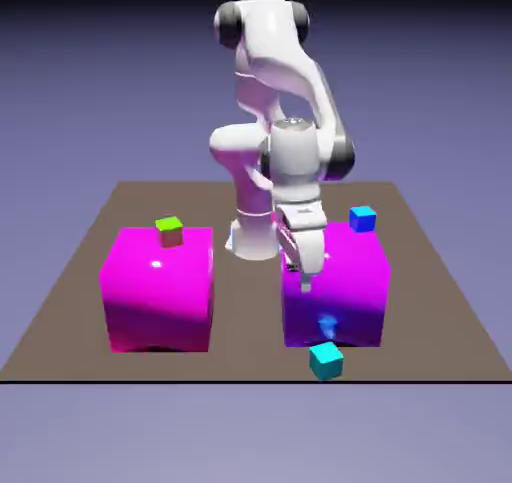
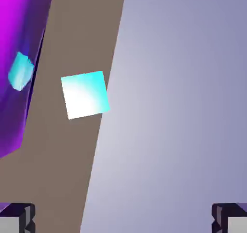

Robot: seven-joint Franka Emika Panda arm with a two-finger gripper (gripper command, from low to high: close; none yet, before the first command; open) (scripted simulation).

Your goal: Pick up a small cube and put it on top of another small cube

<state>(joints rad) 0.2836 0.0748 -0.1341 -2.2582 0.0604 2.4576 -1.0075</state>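
pincer (image 1: pixel 304 279): released, empty | teal cube (image 2: pixel 85 94): on table | writing: none legible

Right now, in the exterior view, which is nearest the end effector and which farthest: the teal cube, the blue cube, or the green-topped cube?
From the end effector:
1. Small blue cube, on the magenta block beside it.
2. Small teal-cyan cube, below on the table's near edge; close to the first.
3. Small green-topped cube, on the other magenta block, at the view's left.

No text, label, brand, number or sign can be read in either view. Every surface that shows is plain and unmarked.
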